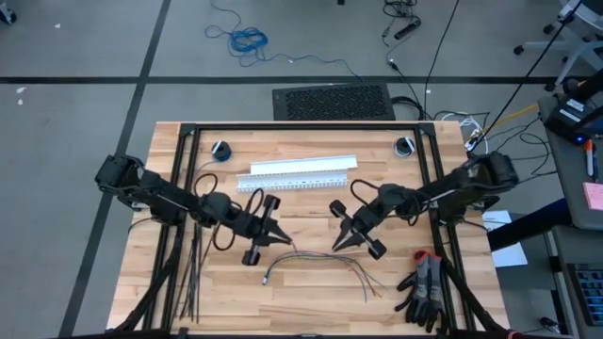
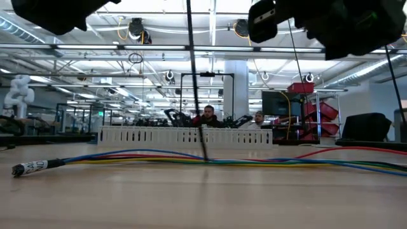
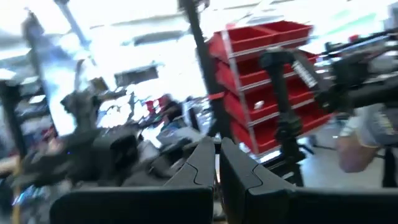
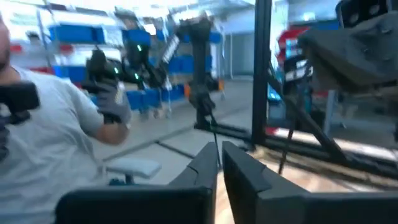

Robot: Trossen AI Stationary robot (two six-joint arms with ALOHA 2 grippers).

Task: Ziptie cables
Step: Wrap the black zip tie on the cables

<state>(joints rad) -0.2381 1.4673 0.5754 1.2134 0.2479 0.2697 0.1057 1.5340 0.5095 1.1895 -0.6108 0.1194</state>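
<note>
The cables (image 1: pixel 320 262) lie slack on the wooden table near its front, coloured wires (image 2: pixel 191 157) with a dark connector tip (image 2: pixel 28 167) at the left end. One ziptie (image 2: pixel 196 83), a thin black strip, stands almost upright between the arms. Its lower end is at the cables and its top is out of the low view. Above the cables, my left gripper (image 1: pixel 285 237) and my right gripper (image 1: pixel 335 247) face each other, both with fingers together. Several spare zipties (image 1: pixel 191 278) lie flat at the front left. My left gripper (image 3: pixel 217 155) seems to pinch the ziptie, a dark strip (image 3: pixel 215 144) running up from its fingertips. The fingers hide the place of contact, so which part it holds cannot be told. The strip stands steeply. My right gripper (image 4: pixel 219 152) has a thin black strip (image 4: pixel 213 130) right at its fingertips; I cannot tell whether it touches it.
A white slotted channel (image 1: pixel 301 174) lies across the table's middle, behind the cables. Dark gloves (image 1: pixel 424 287) sit at the front right. Two small round black parts (image 1: pixel 220 149) (image 1: pixel 404 146) sit near the far edge. Black frame posts flank the table. People (image 2: pixel 206 117) sit beyond it.
</note>
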